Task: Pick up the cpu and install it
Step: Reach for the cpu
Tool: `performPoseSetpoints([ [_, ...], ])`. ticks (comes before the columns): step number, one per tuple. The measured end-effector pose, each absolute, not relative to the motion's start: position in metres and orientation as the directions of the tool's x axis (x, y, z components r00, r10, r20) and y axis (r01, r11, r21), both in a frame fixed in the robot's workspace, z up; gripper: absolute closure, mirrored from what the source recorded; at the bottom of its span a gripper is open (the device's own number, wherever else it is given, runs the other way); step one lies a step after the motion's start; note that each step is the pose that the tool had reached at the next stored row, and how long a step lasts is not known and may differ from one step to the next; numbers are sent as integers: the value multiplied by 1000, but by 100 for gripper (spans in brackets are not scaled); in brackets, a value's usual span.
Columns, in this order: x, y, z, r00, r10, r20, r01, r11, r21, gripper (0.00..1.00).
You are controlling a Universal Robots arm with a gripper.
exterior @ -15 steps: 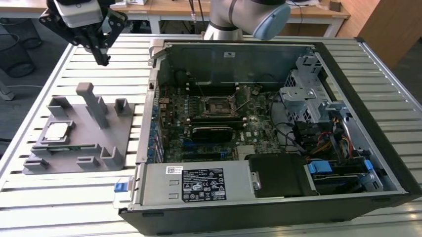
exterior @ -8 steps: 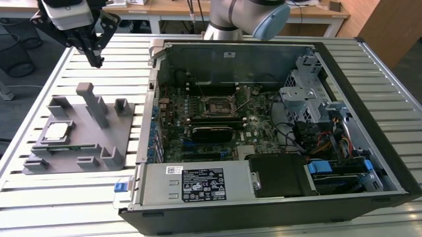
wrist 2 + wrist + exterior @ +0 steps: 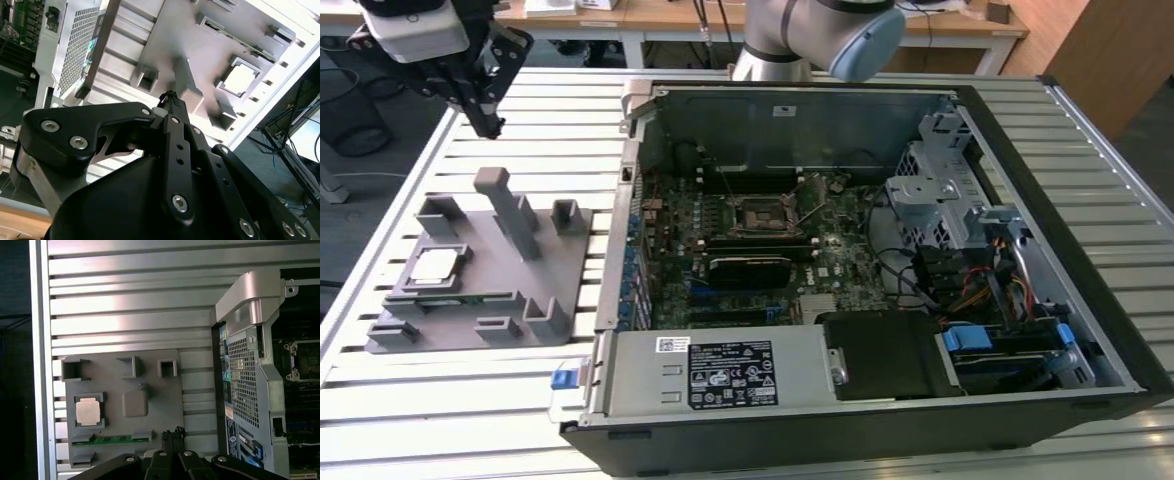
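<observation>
The cpu is a small pale silver square lying flat in a recess of the grey plastic fixture, at the exterior view's left. Both wrist views also show the cpu resting in the fixture. My gripper hangs well above the table, beyond the fixture's far edge, shut with nothing in it. Its fingertips meet in a thin point. The dark square socket sits in the middle of the motherboard inside the open computer case.
The open black computer case fills the table's middle and right, with drive cages and cables inside. A green memory stick lies in a fixture slot near the cpu. Tall posts rise from the fixture. The slatted aluminium table ends at the left.
</observation>
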State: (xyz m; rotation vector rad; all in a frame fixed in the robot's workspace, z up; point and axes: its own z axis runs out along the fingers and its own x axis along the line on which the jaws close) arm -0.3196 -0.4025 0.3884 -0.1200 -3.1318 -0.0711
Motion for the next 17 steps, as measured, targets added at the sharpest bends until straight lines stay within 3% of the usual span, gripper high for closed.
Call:
performPoseSetpoints([
  [17,-353,-408,385,-997,76,8,77,996,45,89],
])
